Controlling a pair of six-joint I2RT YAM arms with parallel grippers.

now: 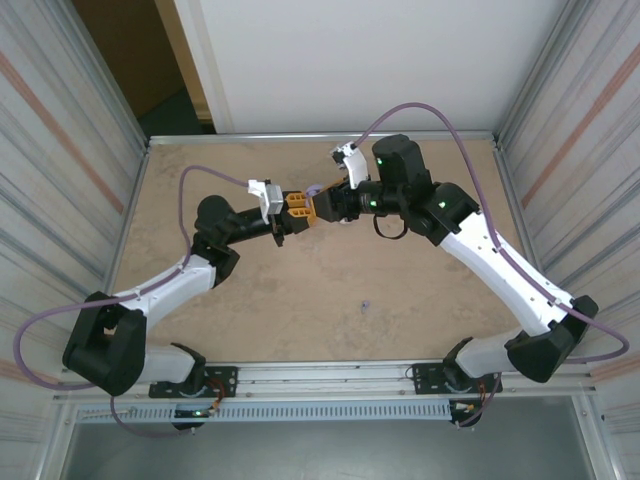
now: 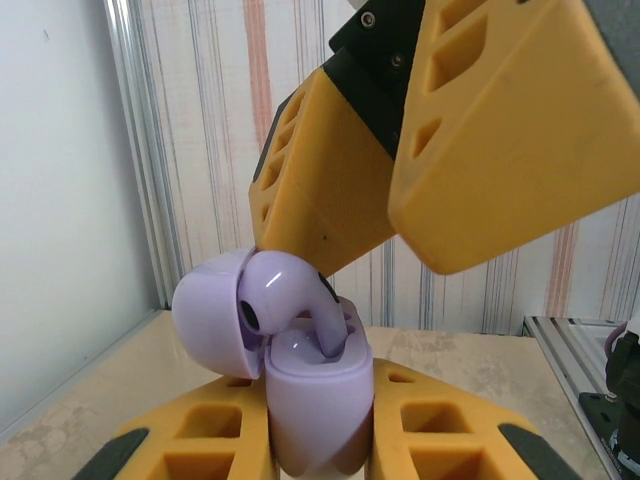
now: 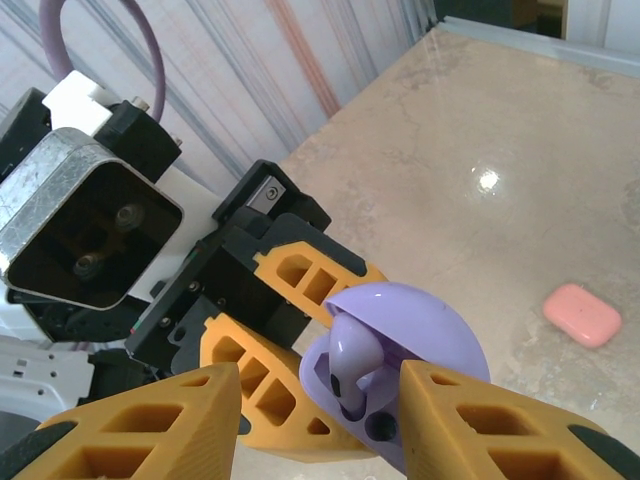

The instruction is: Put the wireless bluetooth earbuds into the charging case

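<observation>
My left gripper (image 2: 318, 405) is shut on a purple charging case (image 2: 320, 390), holding it upright with its lid (image 2: 210, 315) swung open. A purple earbud (image 2: 285, 295) stands in the case, its stem down in one slot and its head sticking out above the rim. In the right wrist view the earbud (image 3: 352, 358) sits in the open case (image 3: 430, 330), and the second slot beside it is dark and bare. My right gripper (image 3: 320, 378) is open, its fingers (image 3: 150, 430) spread to either side of the earbud without pinching it. From above, both grippers (image 1: 297, 203) (image 1: 328, 203) meet mid-table.
A closed pink case (image 3: 582, 314) lies on the beige tabletop (image 3: 500, 120). A tiny purple speck (image 1: 366, 303) lies on the table nearer the arm bases. Corrugated walls (image 1: 60, 130) ring the table on both sides.
</observation>
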